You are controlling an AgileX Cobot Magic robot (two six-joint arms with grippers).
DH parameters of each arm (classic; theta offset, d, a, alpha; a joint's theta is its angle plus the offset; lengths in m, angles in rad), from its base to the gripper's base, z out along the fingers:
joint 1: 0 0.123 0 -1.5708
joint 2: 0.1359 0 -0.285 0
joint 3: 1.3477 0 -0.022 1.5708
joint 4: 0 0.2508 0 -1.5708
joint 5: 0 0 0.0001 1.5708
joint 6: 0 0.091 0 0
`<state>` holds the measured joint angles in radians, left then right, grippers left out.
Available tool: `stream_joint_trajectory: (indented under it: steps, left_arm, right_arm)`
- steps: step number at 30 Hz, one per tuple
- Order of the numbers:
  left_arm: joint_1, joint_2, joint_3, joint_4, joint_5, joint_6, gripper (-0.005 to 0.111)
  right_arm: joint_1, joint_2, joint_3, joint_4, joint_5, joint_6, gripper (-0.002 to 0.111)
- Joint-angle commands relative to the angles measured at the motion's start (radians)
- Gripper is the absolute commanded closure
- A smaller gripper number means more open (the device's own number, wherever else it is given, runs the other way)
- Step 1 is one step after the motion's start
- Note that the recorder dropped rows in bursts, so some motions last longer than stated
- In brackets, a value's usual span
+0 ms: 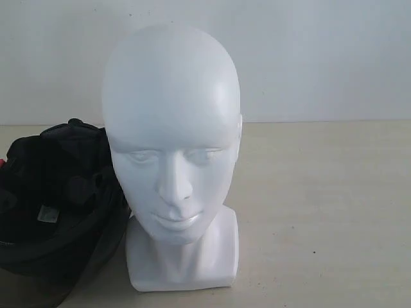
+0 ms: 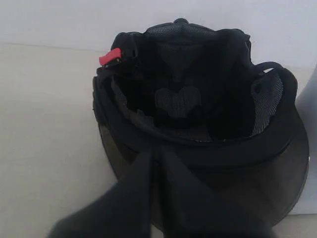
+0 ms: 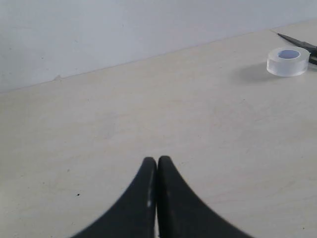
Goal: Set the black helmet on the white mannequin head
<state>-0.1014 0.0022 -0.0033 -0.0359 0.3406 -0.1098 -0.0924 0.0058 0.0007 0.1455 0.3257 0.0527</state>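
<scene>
The white mannequin head (image 1: 172, 128) stands upright on its squarish base in the middle of the table, facing the exterior camera. The black helmet (image 1: 54, 192) lies at the head's left, touching it, with its padded opening facing up. In the left wrist view the black helmet (image 2: 198, 99) shows its lining, its red buckle (image 2: 110, 56) and its smoky visor (image 2: 277, 183). My left gripper (image 2: 157, 151) is shut, its tips in front of the helmet's rim, gripping nothing. My right gripper (image 3: 157, 161) is shut over bare table. Neither gripper shows in the exterior view.
A roll of clear tape (image 3: 288, 60) lies on the table far from my right gripper, with a dark thin tool (image 3: 299, 43) beside it. A pale wall (image 1: 321, 58) runs behind the beige table (image 1: 321, 212).
</scene>
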Motion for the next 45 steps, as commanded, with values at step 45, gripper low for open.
stream_joint_trajectory:
  steps: [45]
  left_arm:
    - [-0.001,0.835,-0.691,-0.595,0.631,0.713,0.102]
  right_arm:
    - [-0.007,-0.006,-0.001,-0.002,-0.003,-0.005,0.108]
